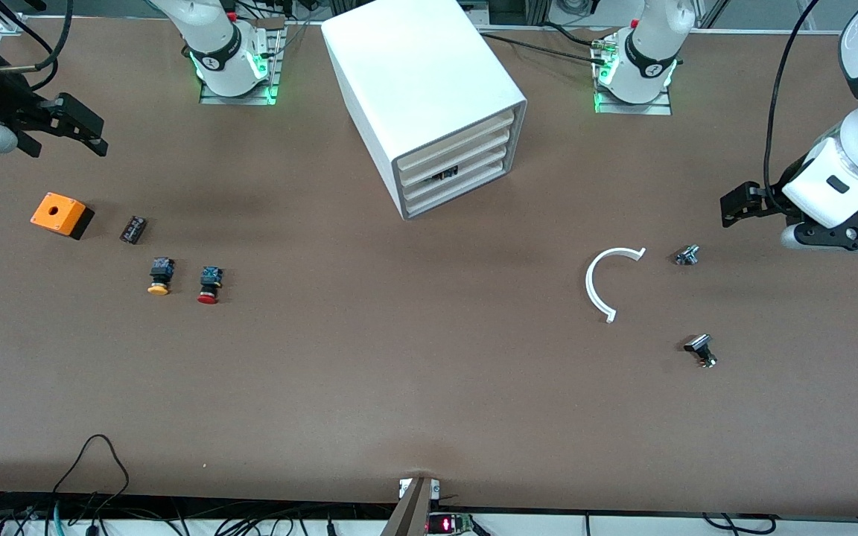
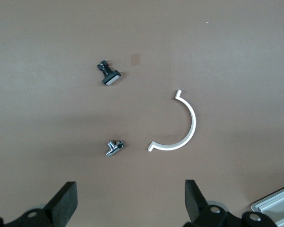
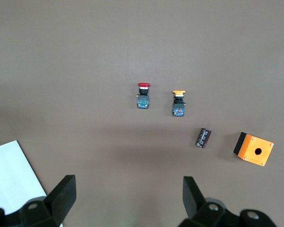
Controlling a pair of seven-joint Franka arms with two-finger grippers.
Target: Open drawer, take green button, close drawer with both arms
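Observation:
The white box cabinet (image 1: 429, 89) stands at the middle of the table near the arms' bases. Its stack of cream-white drawers (image 1: 460, 160) faces the front camera at an angle, all shut. Something small and dark (image 1: 444, 175) shows in a gap between two drawers. The green-capped button is hidden. My left gripper (image 1: 736, 205) hangs open and empty over the table at the left arm's end; it also shows in the left wrist view (image 2: 131, 198). My right gripper (image 1: 75, 128) hangs open and empty at the right arm's end; it also shows in the right wrist view (image 3: 128, 194).
Toward the right arm's end lie an orange box (image 1: 62, 214), a dark cylinder (image 1: 132, 229), a yellow-capped button (image 1: 160, 276) and a red-capped button (image 1: 209, 285). Toward the left arm's end lie a white curved piece (image 1: 597, 283) and two small metal parts (image 1: 687, 255) (image 1: 701, 350).

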